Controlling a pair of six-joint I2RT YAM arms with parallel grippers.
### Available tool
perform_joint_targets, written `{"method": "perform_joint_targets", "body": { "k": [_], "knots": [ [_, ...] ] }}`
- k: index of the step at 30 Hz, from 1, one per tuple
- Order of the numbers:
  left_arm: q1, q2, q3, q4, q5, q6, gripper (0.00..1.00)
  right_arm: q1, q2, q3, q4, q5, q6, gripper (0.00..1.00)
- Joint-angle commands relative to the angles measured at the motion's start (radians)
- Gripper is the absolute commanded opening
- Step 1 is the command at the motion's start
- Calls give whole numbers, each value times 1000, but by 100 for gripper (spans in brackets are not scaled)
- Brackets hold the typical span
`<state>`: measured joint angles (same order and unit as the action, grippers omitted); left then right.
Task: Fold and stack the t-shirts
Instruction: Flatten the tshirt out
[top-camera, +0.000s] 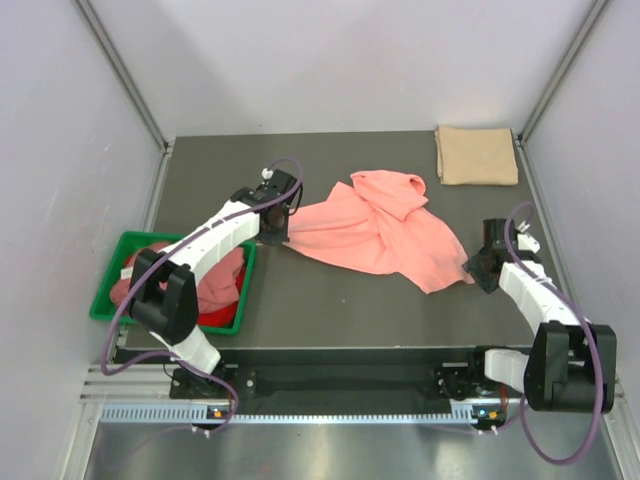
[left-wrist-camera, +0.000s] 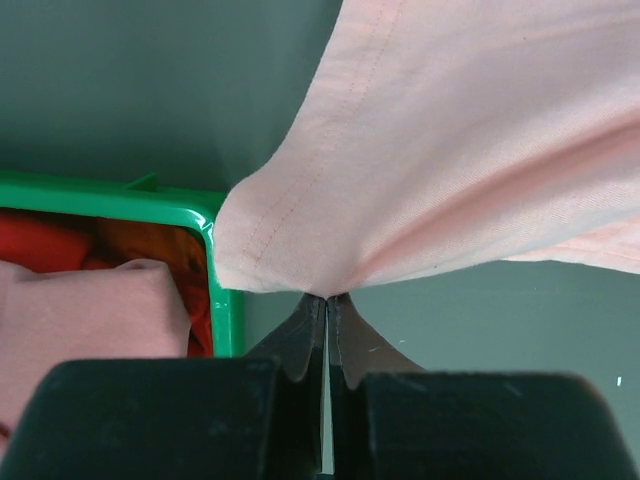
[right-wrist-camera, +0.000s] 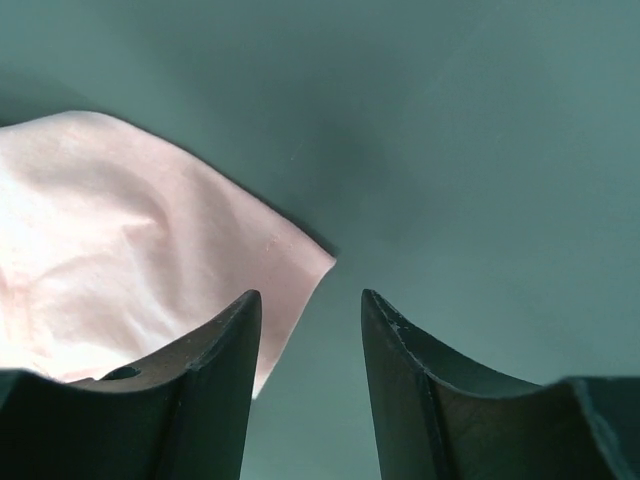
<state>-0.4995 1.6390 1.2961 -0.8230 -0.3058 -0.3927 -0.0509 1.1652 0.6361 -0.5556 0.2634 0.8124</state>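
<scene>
The salmon shirt (top-camera: 375, 232) lies crumpled and unfolded on the middle of the table (top-camera: 330, 305), spread from left to right, with its collar end bunched toward the far side. The left gripper (top-camera: 272, 236) is at the shirt's left edge. In the left wrist view its jaws are pressed together on a pinch of the stitched hem, and the cloth fans out from that point and rises off the table there.

The right gripper (top-camera: 478, 265) sits at the shirt's near right corner. Its jaws are spread, with bare table showing through most of the gap. In the right wrist view the corner of the cloth reaches just past the left finger (right-wrist-camera: 215, 385), and a sliver of it shows in the gap beside that finger. It may be brushing the finger, but the view does not settle that.

The tan shirt (top-camera: 476, 155) lies folded into a flat rectangle at the far right corner of the table, well apart from both grippers.

The bin (top-camera: 128, 238) stands at the left near side, under the left arm. It holds a pink shirt (left-wrist-camera: 90, 320) bundled on top of a red shirt (left-wrist-camera: 50, 240), both loose and unfolded.
</scene>
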Motion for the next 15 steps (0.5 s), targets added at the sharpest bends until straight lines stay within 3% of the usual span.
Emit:
{"method": "perform_joint_targets", "body": {
  "k": [1,13,14,15],
  "knots": [
    [3,-2,46,-22,7,9,0,-15,40,-9,82,-20,39,45],
    [1,-11,49,-21,34,23,0,-38,203,-42,198,-20,45,41],
    [1,-11,49,-21,34,23,0,-38,217,-44,200,-23,42,39],
    [1,-13,48,-21,33,23,0,-38,220,-49,207,-18,39,30]
  ]
}}
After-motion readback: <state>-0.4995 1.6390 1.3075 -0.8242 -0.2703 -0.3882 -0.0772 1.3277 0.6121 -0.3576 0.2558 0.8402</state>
